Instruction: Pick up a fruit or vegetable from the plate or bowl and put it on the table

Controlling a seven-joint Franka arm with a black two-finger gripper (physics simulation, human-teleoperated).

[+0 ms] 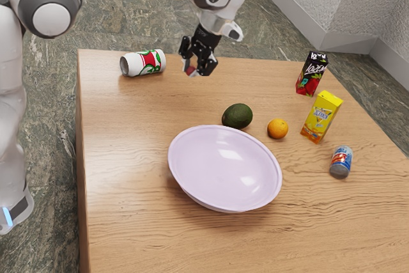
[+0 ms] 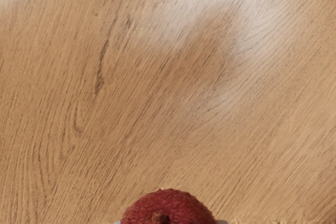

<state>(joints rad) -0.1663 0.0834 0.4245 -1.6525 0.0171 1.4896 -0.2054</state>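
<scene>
Clock directions refer to the exterior view, with the bowl as the dial's centre and twelve at the view's top.

Item under inspection: a small, round, deep-red fruit with bumpy skin (image 2: 169, 208), likely a lychee. It sits between the fingers of the black two-finger gripper (image 1: 192, 70), which is closed on it from both sides, towards eleven o'clock. Both appear to be above the brown wood-grain table (image 1: 134, 177), well apart from the wide, pale-lilac, smooth bowl (image 1: 225, 167).

Surroundings: a dark-green oval avocado (image 1: 237, 116) lies just past twelve, close to the rim; a round orange citrus fruit (image 1: 277, 128) lies at two. A white, red and green cylindrical can (image 1: 143, 63) lies on its side nearer eleven (no contact with the gripper noted).

Progress: grasp achieved; carry clear of the bowl judged complete. Outstanding — lowering to the wood, release and withdrawal. Placement is therefore not passed. One caution — a round fruit may roll if let go high.
</scene>
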